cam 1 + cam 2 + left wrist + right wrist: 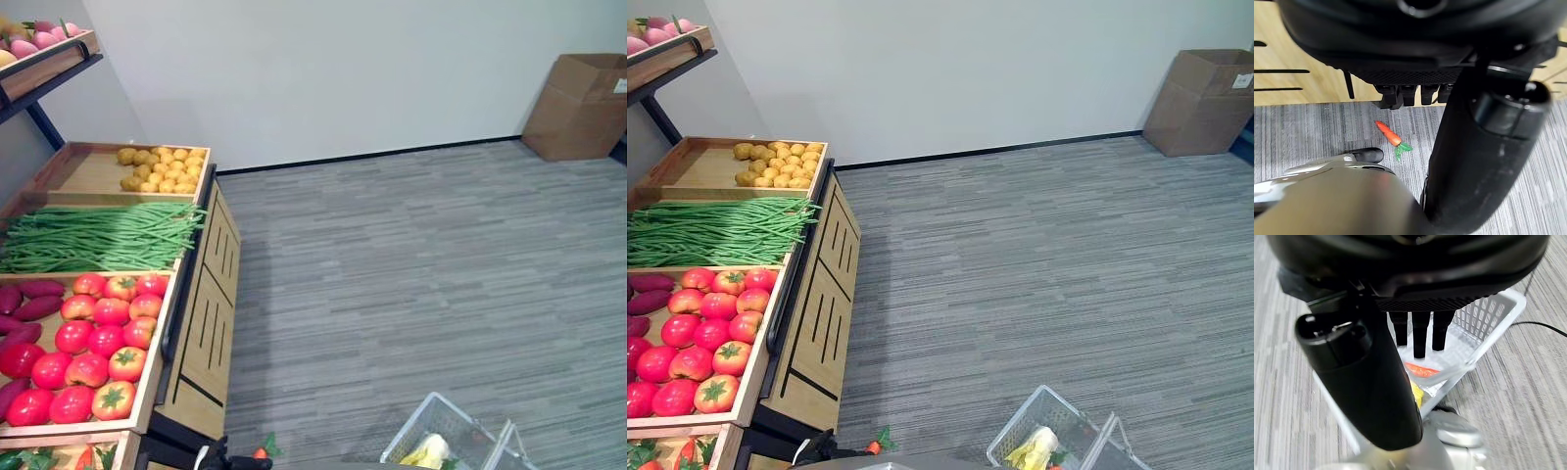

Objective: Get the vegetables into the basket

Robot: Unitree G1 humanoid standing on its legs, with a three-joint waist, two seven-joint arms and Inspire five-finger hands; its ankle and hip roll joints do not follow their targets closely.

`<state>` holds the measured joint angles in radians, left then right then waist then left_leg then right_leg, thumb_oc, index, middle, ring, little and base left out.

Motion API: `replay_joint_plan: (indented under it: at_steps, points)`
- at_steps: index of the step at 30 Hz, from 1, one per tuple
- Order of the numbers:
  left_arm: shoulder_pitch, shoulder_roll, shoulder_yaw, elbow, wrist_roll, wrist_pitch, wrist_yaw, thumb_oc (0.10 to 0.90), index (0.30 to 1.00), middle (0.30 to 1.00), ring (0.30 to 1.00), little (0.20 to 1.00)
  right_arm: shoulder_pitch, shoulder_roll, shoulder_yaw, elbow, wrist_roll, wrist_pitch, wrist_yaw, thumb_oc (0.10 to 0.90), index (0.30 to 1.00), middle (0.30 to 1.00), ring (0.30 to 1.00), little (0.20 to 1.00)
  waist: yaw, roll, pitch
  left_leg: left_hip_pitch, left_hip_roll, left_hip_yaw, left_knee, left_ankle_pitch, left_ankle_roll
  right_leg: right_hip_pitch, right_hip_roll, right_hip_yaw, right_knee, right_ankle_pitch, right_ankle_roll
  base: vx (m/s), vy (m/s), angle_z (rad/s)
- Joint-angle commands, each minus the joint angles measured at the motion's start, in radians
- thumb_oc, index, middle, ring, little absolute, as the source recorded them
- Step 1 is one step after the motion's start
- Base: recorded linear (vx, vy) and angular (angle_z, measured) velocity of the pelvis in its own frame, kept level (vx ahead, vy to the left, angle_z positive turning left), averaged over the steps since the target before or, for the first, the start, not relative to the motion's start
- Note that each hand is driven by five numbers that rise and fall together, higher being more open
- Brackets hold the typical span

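A small carrot (pixel 1389 133) with a green leafy top lies on the grey carpet floor (pixel 421 264), just in front of the wooden produce stand (pixel 208 323); in the head views it shows as an orange speck at the bottom edge beside the stand's base. The left hand (pixel 1415 93) hangs above it with its fingers relaxed and apart from the carrot, holding nothing, and its thumb (pixel 1484 142) stands out to one side.

The white plastic basket (pixel 436 431) sits on the floor well to the right of the carrot, at the lower edge of the head views. A pale yellow-green leafy vegetable (pixel 428 452) lies inside it, and in the right wrist view an orange-red item (pixel 1420 369) and something yellow rest on the basket's bottom; what they are is hard to tell. The right hand (pixel 1420 330) hovers over the basket with its fingers straight and pointing down into it, gripping nothing.

On the stand, red tomatoes (pixel 98 343) fill one wooden crate, with purple sweet potatoes (pixel 29 299) at their left. Behind them lies a heap of green beans (pixel 98 237), and further back a tray of small potatoes (pixel 162 168). A higher shelf holds pink and yellow fruit (pixel 34 39). A brown cardboard box (pixel 578 103) stands against the white wall at the far right.
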<state>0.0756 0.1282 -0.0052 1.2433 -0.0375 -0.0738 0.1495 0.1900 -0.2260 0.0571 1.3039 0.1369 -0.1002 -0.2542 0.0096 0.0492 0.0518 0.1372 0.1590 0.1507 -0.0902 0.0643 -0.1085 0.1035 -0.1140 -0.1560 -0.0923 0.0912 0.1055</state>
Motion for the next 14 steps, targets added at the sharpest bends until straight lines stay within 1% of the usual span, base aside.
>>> replay_joint_plan:
  at_steps: [1,7,14]
  points:
    - [0.020,0.017,-0.007,0.093,-0.020,0.011,0.018,0.900,1.000,1.000,1.000,1.000,-0.064,0.003,0.007,0.010,0.020,-0.039,-0.001,0.900,1.000,1.000,1.000,1.000,-0.011,-0.055,0.054,-0.008,0.003,0.020,0.003,-0.045,-0.015,0.074,-0.044,-0.102,0.005,-0.113,0.024,0.00,0.000,0.00]
    - [0.013,0.004,-0.024,0.088,-0.043,0.009,0.009,0.900,1.000,1.000,1.000,1.000,-0.071,0.015,0.043,0.022,0.034,-0.033,0.051,0.900,1.000,1.000,1.000,1.000,-0.011,-0.055,0.059,-0.004,0.005,0.019,0.003,-0.046,-0.015,0.079,-0.042,-0.103,0.005,-0.115,0.022,0.00,0.000,0.00]
    - [0.013,-0.009,-0.064,0.043,-0.069,0.002,-0.014,0.900,1.000,1.000,1.000,1.000,-0.081,0.014,0.063,0.021,0.022,-0.021,0.072,0.900,1.000,1.000,1.000,1.000,-0.014,-0.047,0.066,-0.002,0.003,0.022,0.003,-0.047,-0.012,0.076,-0.045,-0.098,0.005,-0.112,0.022,0.00,0.000,0.00]
